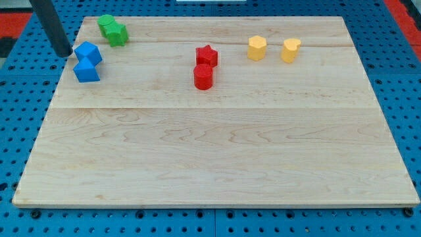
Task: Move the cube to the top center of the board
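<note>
My tip (64,53) is at the board's upper left edge, just left of the blue blocks. A blue cube (88,52) sits right beside the tip, almost touching it. A second blue block (86,70), wedge-like, lies directly below the cube and touches it. The dark rod rises from the tip to the view's top left.
Two green blocks (112,29) sit together at the top left. A red star (206,55) and a red cylinder (203,77) stand near the top centre. Two yellow blocks, one (256,48) and another (291,50), stand at the top right. The wooden board (217,164) lies on a blue pegboard.
</note>
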Robot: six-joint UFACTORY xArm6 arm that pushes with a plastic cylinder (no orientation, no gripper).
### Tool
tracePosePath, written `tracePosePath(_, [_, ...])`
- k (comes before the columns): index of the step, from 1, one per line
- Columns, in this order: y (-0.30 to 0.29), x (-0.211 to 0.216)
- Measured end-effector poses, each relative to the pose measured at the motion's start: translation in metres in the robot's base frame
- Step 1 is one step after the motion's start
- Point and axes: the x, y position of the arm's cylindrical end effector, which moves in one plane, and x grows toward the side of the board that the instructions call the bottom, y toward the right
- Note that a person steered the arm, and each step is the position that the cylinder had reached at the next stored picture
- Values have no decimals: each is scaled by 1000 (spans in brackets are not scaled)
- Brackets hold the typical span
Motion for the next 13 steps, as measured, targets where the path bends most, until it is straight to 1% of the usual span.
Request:
tracePosePath(1, [0, 0])
tracePosePath(2, [16, 0])
tracePosePath(3, [48, 1])
tracePosePath(5, [81, 2])
tracePosePath(7, [92, 39])
tracePosePath(8, [126, 23])
tracePosePath(9, [152, 27])
tracePosePath(10, [165, 53])
tracePosePath(13, [203, 65])
